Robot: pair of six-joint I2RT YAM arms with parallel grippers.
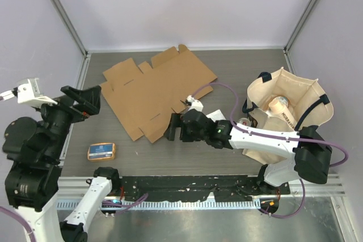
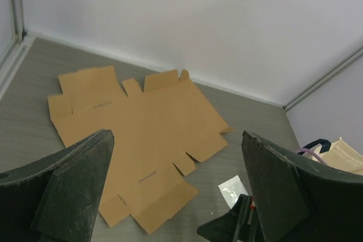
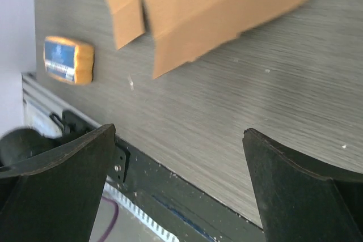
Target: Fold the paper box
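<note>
- left gripper (image 1: 85, 101): released, jaws spread wide, nothing between them, raised above the worktop (image 1: 238, 77).
- right gripper (image 1: 174, 131): released too, jaws wide and empty, low over the worktop.
- paper box (image 1: 156, 97): unfolded flat brown cardboard sheet, flaps and slots showing, lying flat on the worktop.
- From the left gripper: sheet sits ahead and below, seen through the gap between its fingers in the wrist view; no contact.
- From the right gripper: sheet's near edge is just ahead of the fingertips. Wrist view shows bare worktop between the fingers, cardboard further out. In the top view the fingers sit at the sheet's near corner; contact cannot be told there.
- orange-and-blue packet (image 1: 102, 151): flat on the worktop, out ahead of the right gripper and off to one side, below the left gripper, near the sheet but apart from it.
- beige tote bag (image 1: 283, 106): behind the right gripper, beside that arm, standing open, dark handles, something pale inside.
</note>
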